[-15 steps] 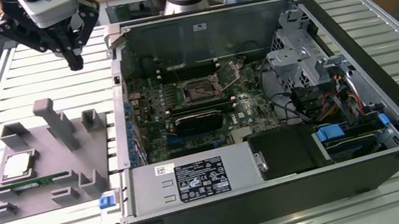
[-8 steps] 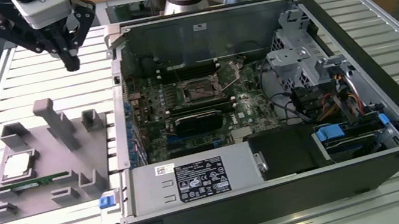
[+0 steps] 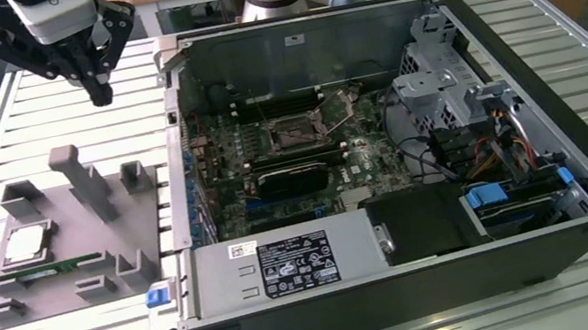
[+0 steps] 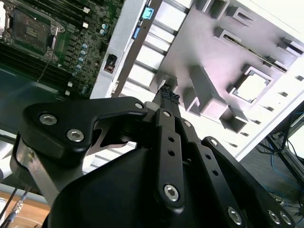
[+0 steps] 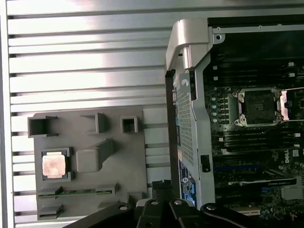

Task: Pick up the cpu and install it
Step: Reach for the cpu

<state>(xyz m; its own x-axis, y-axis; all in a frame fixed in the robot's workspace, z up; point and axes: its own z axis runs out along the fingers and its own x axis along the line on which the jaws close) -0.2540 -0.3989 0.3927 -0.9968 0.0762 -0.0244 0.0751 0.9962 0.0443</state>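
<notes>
Hovering empty, my gripper point(image 3: 98, 94) pinched shut, I see the cpu point(image 3: 27, 245) on the tray point(image 3: 87, 249), nearer, toward the exterior view's left.

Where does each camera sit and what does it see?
Exterior view: off the arm, looking down at the open computer case, tray and gripper.
First wrist view: on the wrist, looking down past the gripper at tray and case.
Second wrist view: on the wrist, looking slantwise over the gripper's black body at the tray.
Shared: all three show the cpu lying in the tray.
</notes>
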